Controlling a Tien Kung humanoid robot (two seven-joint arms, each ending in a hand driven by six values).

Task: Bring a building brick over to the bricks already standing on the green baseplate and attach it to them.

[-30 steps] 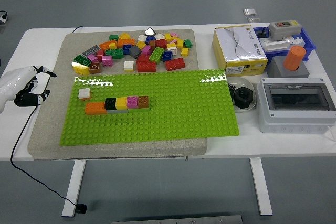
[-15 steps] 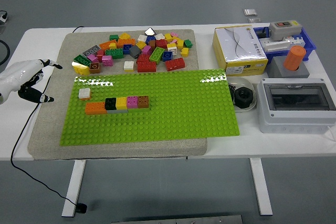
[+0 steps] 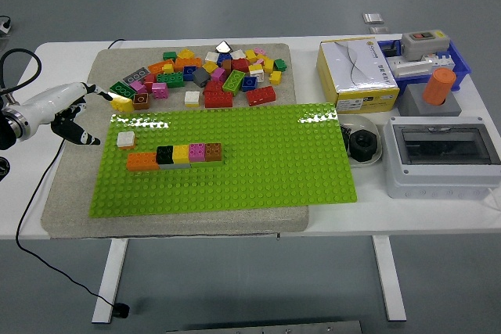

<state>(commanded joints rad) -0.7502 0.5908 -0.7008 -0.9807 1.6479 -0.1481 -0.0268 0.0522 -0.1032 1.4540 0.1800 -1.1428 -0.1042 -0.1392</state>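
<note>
Left hand (image 3: 72, 111) hangs over the grey mat's (image 3: 70, 185) left edge, fingers loosely spread, empty. Brick row (image 3: 174, 156) stands on the green baseplate (image 3: 258, 162) (right half unoccupied); loose bricks (image 3: 207, 76) lie behind.

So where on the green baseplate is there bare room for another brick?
The green baseplate is bare right of the brick row and in front of it. Crowded: the loose brick pile behind. The left hand hovers off the left edge.
</note>
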